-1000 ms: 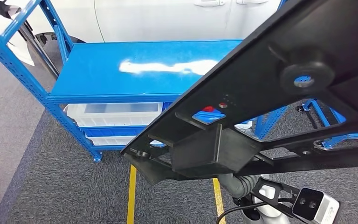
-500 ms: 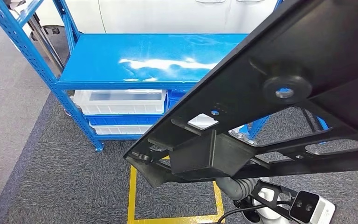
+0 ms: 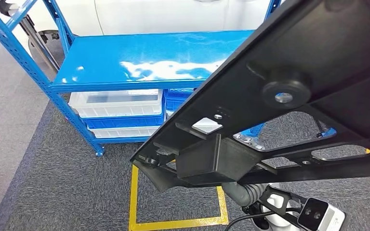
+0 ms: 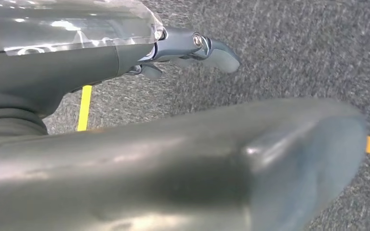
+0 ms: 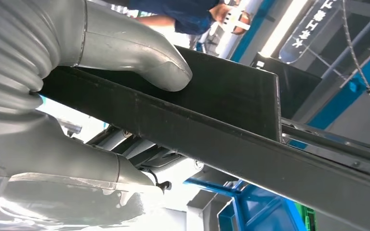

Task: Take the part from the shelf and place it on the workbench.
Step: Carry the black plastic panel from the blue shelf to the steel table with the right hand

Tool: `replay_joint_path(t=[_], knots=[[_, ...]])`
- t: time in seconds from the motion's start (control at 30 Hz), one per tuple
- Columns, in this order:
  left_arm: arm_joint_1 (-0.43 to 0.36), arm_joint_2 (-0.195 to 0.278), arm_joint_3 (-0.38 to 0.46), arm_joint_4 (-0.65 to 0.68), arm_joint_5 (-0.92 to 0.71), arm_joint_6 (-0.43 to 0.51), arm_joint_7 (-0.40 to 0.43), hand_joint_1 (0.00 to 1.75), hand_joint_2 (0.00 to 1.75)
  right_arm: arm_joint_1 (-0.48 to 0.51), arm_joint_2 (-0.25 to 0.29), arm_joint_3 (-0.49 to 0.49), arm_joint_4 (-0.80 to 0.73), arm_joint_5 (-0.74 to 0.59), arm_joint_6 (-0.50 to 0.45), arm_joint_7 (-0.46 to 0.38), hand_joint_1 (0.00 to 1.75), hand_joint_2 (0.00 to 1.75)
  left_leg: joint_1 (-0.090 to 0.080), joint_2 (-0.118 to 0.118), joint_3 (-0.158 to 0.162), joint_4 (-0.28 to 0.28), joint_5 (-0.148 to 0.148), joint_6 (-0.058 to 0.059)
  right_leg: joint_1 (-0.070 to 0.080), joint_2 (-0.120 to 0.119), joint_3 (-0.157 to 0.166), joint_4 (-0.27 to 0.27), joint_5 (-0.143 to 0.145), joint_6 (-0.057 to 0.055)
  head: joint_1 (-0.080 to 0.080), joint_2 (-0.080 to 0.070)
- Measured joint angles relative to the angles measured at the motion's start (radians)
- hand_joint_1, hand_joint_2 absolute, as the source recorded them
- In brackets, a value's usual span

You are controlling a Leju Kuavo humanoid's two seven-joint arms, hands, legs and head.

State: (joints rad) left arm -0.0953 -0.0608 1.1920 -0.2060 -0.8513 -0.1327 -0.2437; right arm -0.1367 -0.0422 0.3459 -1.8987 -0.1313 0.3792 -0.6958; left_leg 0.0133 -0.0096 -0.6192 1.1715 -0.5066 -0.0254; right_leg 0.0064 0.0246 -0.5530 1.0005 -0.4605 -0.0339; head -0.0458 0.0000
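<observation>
Grey carpet is lying open before the blue shelf (image 3: 144, 60). The right robot hand (image 5: 77, 86) is clamping the black part (image 3: 289, 96); the left robot hand (image 4: 192, 45) is hanging apart, holding nothing.

The right hand (image 5: 91, 86) has a grey ribbed cover and a thick, smooth grey thumb. The left hand (image 4: 173, 159) is dark grey, with a small screw and a clear glossy shell.
</observation>
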Motion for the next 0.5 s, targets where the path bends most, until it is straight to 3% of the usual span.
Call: replay_joint_path(t=[0.07, 0.1, 0.17, 0.23, 0.3, 0.37, 0.4, 0.43, 0.5], knots=[[0.001, 0.002, 0.001, 0.0, 0.001, -0.002, -0.001, 0.0, 0.0, -0.001, 0.0, 0.001, -0.003, 0.004, 0.001, 0.0, 1.5, 1.75, -0.001, -0.03, 0.073, -0.124, 0.034, 0.012, 0.002, 0.015, -0.004, 0.004, 0.003, 0.005, 0.0, 0.0], [0.002, 0.003, 0.002, 0.0, 0.003, -0.002, -0.002, 0.0, 0.0, -0.001, 0.0, 0.002, -0.004, 0.005, 0.002, -0.001, 1.5, 1.75, -0.002, -0.04, 0.091, -0.158, 0.036, 0.016, 0.002, 0.023, -0.007, 0.005, 0.005, 0.009, 0.0, 0.0], [0.002, 0.003, 0.006, 0.0, 0.008, -0.002, -0.002, 0.0, 0.0, -0.001, 0.0, 0.003, -0.006, 0.005, 0.007, -0.001, 1.5, 1.75, -0.002, -0.033, 0.096, -0.176, 0.033, 0.02, 0.001, 0.04, -0.014, 0.005, 0.011, 0.02, 0.0, 0.0], [0.0, 0.001, 0.013, 0.0, 0.014, -0.002, -0.003, 0.0, 0.0, -0.002, 0.0, 0.004, -0.01, 0.005, 0.014, -0.002, 1.5, 1.75, 0.003, -0.014, 0.097, -0.187, 0.038, 0.029, 0.001, 0.034, -0.024, 0.02, 0.0, 0.031, 0.0, 0.0], [-0.001, -0.001, 0.018, 0.0, 0.018, 0.001, -0.004, 0.0, 0.0, -0.005, 0.0, 0.005, -0.013, 0.006, 0.017, -0.002, 1.5, 1.75, 0.007, 0.006, 0.098, -0.194, 0.044, 0.036, -0.002, 0.007, -0.065, 0.104, -0.05, 0.042, 0.0, 0.0], [0.002, -0.001, 0.022, 0.0, 0.022, 0.009, -0.008, 0.0, 0.0, -0.005, -0.001, 0.005, -0.014, 0.01, 0.017, -0.002, 1.5, 1.75, 0.007, 0.025, 0.095, -0.193, 0.044, 0.038, -0.011, -0.01, -0.13, 0.236, -0.106, 0.053, 0.0, 0.0], [0.002, -0.001, 0.024, 0.0, 0.023, 0.015, -0.012, 0.0, 0.0, -0.003, -0.001, 0.005, -0.014, 0.014, 0.016, -0.002, 1.5, 1.75, 0.006, 0.035, 0.094, -0.191, 0.043, 0.037, -0.015, -0.013, -0.152, 0.278, -0.114, 0.057, 0.0, 0.0], [0.002, -0.001, 0.026, 0.0, 0.023, 0.024, -0.016, 0.0, 0.0, -0.003, -0.002, 0.005, -0.015, 0.017, 0.017, -0.002, 1.5, 1.75, 0.007, 0.045, 0.094, -0.189, 0.042, 0.036, -0.019, -0.017, -0.157, 0.285, -0.103, 0.061, 0.0, 0.0], [0.001, -0.003, 0.028, 0.0, 0.025, 0.046, -0.027, 0.0, 0.0, -0.002, -0.003, 0.005, -0.021, 0.019, 0.019, -0.002, 1.5, 1.75, 0.008, 0.063, 0.095, -0.183, 0.035, 0.031, -0.024, -0.035, -0.11, 0.186, -0.037, 0.064, 0.0, 0.0]])
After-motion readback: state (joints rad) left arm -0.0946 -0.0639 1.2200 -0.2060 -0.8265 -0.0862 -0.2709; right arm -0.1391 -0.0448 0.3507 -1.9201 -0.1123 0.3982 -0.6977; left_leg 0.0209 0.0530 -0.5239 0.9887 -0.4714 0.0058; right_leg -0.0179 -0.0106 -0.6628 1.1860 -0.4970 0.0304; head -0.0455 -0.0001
